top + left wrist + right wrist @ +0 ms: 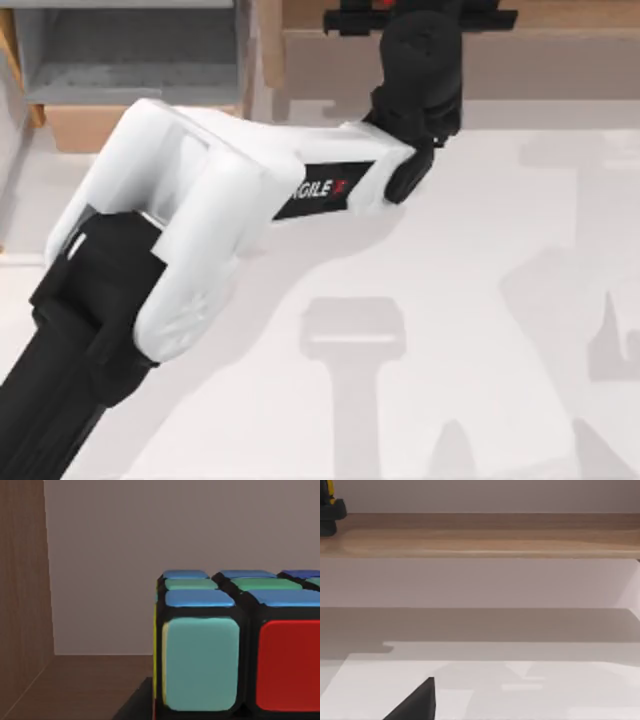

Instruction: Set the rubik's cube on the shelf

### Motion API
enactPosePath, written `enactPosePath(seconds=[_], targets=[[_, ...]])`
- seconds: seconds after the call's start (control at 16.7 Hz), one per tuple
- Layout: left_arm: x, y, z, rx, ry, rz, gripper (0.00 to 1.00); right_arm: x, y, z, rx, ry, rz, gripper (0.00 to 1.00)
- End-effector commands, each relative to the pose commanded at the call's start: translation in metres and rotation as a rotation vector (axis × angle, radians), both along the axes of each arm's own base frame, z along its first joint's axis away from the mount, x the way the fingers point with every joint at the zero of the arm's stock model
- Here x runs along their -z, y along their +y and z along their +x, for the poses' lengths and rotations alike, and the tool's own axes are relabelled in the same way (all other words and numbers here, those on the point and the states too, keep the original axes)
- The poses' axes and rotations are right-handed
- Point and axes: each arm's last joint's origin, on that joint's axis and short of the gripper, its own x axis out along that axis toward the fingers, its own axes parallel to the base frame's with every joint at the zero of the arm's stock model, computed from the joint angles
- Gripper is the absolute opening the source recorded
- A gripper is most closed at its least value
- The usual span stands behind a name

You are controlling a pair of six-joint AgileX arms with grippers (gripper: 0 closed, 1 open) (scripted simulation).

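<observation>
A: Where is the small cube of coloured squares with black grid lines (240, 645)?

B: On the long light-wood shelf (560, 20), close in front of the left arm's wrist camera. It rests on the shelf's brown board, near the wooden upright (22, 605) at the shelf's end, with a plain pale wall behind it.

A: And the left jaws (420, 15)?

B: They reach over the shelf's edge at the far side of the white table (480, 300). A bit of red shows between the black parts there. I cannot tell how wide they stand or whether they grip the cube.

A: Surfaces?

B: The cube's tiles are glossy and rounded: teal, red, blue, green. The shelf has a matt wood grain. The arm is a smooth white shell with black links.

A: The right arm?

B: It faces the shelf from the table; a dark finger tip (415, 705) shows low down.
</observation>
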Motion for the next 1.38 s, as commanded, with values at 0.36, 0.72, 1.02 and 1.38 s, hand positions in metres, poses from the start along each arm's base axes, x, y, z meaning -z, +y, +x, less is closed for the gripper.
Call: enactPosePath(seconds=[0.36,0.72,1.02,1.38], targets=[[0.0,0.0,0.0,0.0,0.0,0.0,0.38,0.0,0.0,0.0,0.0,0.0,0.0,1.0],[0.0,0.0,0.0,0.0,0.0,0.0,0.83,0.0,0.0,0.0,0.0,0.0,0.0,1.0],[0.0,0.0,0.0,0.0,0.0,0.0,1.0,0.0,0.0,0.0,0.0,0.0,0.0,1.0],[0.0,-0.0014,-0.0012,0.003,0.0,0.0,1.0,0.0,0.0,0.0,0.0,0.0,0.0,1.0]])
